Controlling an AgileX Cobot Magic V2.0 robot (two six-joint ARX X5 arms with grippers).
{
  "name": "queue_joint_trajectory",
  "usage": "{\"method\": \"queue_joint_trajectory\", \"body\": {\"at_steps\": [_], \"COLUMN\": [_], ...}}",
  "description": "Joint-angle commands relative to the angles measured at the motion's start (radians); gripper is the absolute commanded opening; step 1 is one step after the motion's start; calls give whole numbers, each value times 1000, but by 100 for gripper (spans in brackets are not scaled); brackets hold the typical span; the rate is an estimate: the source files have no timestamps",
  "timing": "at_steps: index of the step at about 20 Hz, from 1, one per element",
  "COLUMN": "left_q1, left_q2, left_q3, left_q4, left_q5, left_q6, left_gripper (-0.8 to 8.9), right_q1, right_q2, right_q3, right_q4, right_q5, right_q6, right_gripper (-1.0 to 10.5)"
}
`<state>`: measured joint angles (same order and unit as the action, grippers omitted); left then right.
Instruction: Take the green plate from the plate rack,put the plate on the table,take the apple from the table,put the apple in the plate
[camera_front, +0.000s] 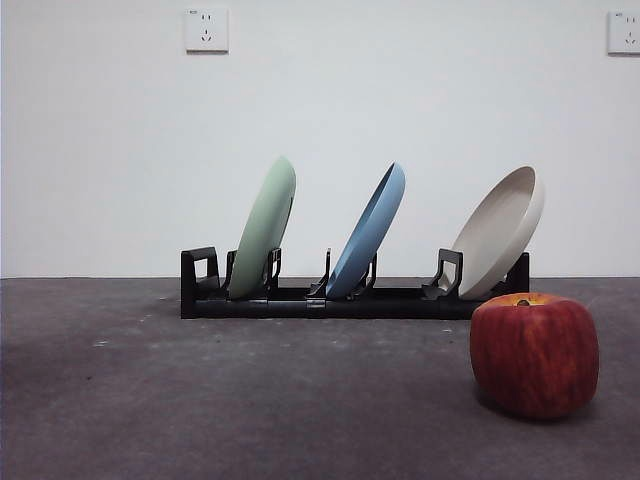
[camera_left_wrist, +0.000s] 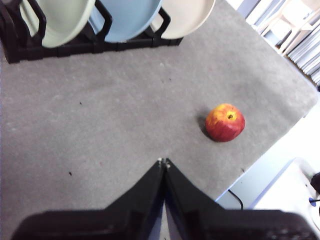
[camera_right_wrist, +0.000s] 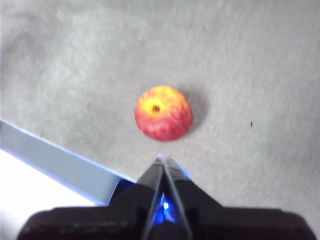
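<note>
Long black plastic plate rack (camera_front: 350, 300) at far side of dark grey speckled table (camera_front: 250, 400); pale sage-green plate (camera_front: 263, 228) tilted in its left slot, blue plate (camera_front: 367, 230) mid, cream-beige plate (camera_front: 498, 232) right; blocky red apple (camera_front: 534, 353) stands apart, in front of rack's right end, near table edge; broad bare surface between; left gripper (camera_left_wrist: 163, 161) jaws closed together, holding nothing, above open table; right gripper (camera_right_wrist: 162, 158) jaws likewise pressed together, empty, high above table, clear of apple.

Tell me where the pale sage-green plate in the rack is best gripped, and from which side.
Probably the upper rim of the matte sage-green round plate, approached from above. It stands on edge, leaning, in the black slotted plate rack, its lower edge held by the holders; the blue plate stands a clear gap away, so the top is free.
</note>
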<state>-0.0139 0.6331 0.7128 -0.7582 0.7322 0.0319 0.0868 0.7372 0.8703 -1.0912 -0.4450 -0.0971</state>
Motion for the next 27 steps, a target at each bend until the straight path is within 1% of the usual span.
{"method": "queue_joint_trajectory", "body": {"at_steps": [1, 2, 3, 4, 5, 6, 7, 13, 17, 21, 25, 27], "left_q1": [1, 1, 1, 1, 1, 1, 0, 0, -9, -72, -180, -226], "left_q2": [-3, -3, -3, -3, -3, -3, -3, -2, 18, 136, 340, 457], "left_q3": [2, 2, 2, 2, 2, 3, 3, 3, 31, 134, 296, 378], "left_q4": [5, 6, 6, 6, 6, 6, 6, 13, 66, 152, 211, 255], "left_q5": [3, 2, 0, -5, -12, -22, -21, -21, -24, -43, -135, -159], "left_q6": [30, 29, 26, 20, 20, 20, 20, 16, -17, -36, -39, -38], "left_gripper": [1, 17, 123, 313, 505, 583, 584, 584, 584, 583, 561, 561], "right_q1": [3, 3, 3, 3, 3, 3, 3, 3, 3, 3, 3, 3], "right_q2": [2, 2, 2, 2, 2, 2, 2, 2, 2, 2, 2, 2], "right_q3": [3, 3, 3, 3, 3, 3, 3, 3, 3, 3, 3, 3], "right_q4": [2, 2, 2, 2, 2, 2, 2, 2, 2, 1, 1, 1], "right_q5": [-1, -1, -1, -1, -1, 0, -1, -2, -2, -2, -2, -2], "right_q6": [-9, -8, -7, 0, 10, 14, 19, 21, 21, 21, 21, 21], "right_gripper": [7, 8, 57, 204, 398, 579, 657, 658, 658, 658, 658, 658]}}
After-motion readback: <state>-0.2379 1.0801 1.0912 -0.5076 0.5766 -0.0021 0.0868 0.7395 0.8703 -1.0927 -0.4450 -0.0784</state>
